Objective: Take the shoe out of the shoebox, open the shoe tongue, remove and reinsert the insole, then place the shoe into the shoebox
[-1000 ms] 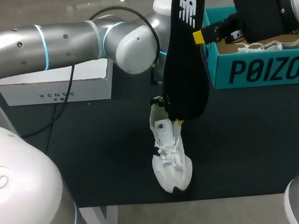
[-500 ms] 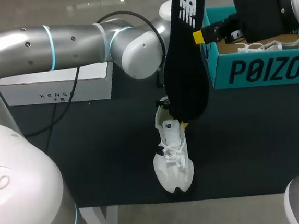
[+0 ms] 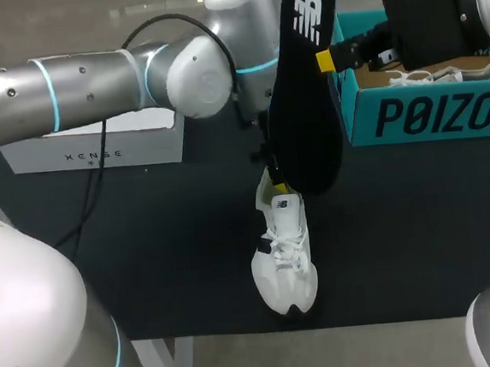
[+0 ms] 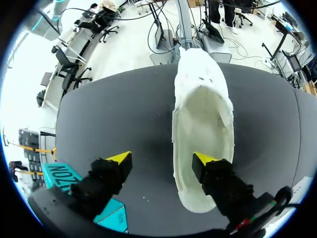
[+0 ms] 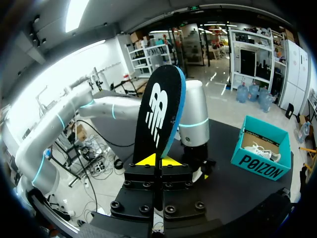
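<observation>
A white shoe (image 3: pixel 283 253) lies on the black table mat, toe toward the front edge. In the left wrist view the shoe (image 4: pixel 203 114) shows its hollow inside. My left gripper (image 4: pixel 163 158) hangs open just above the heel: one yellow fingertip (image 4: pixel 205 158) is over the shoe's opening and the other is outside its side wall. In the head view the insole hides most of this gripper. My right gripper (image 5: pixel 157 159) is shut on the black insole (image 5: pixel 158 114) and holds it upright. The insole (image 3: pixel 304 92) hangs above the shoe's heel.
A teal shoebox (image 3: pixel 427 107) stands at the back right, with another white shoe inside. A flat white box (image 3: pixel 96 145) lies at the back left under my left arm (image 3: pixel 115 75). Bare black mat lies on both sides of the shoe.
My left gripper has opened and let go of the shoe's heel, and the arm has swung up and back. The shoe's heel has shifted slightly to the right. The right arm and insole have not moved.
</observation>
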You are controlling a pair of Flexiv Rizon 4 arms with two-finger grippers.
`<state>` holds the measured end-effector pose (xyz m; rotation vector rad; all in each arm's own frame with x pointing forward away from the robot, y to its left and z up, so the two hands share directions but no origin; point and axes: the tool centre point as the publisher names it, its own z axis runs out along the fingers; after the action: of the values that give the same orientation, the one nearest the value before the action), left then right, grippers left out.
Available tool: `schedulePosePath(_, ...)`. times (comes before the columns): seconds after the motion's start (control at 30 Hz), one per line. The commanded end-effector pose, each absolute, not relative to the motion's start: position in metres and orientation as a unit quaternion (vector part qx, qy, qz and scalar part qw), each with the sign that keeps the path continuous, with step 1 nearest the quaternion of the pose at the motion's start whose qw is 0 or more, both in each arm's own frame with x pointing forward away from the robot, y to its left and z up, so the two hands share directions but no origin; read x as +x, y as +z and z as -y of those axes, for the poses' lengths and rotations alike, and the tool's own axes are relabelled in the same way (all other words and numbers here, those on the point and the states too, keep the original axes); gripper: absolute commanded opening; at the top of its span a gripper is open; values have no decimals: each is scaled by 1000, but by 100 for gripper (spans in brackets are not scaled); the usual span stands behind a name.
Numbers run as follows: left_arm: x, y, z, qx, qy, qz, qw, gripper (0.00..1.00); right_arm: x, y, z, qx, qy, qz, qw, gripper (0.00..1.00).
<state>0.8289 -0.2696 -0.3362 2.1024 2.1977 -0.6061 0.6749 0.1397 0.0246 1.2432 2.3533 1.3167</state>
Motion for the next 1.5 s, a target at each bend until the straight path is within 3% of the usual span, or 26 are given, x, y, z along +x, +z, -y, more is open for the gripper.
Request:
schedulePosePath(0.03,846,-308,244,572,-405,-709,82,100,678,25,-143,418,440,-791,85,0)
schedulePosePath(0.27,863,-291,206,406,-606,-664,165,100,678,25,-143,418,440,-791,85,0)
schedulePosePath(0.53,845,-302,189,365,-634,-620,284,100,678,25,-143,418,440,-791,85,0)
schedulePosePath(0.8,824,-270,168,287,-702,-544,359,100,678,25,-143,418,440,-791,85,0)
schedulePosePath(1.17,835,-225,160,226,-744,-494,388,100,678,25,-143,418,440,-791,85,0)
schedulePosePath(1.5,827,-204,192,253,-739,-485,393,100,678,25,-143,418,440,-791,85,0)
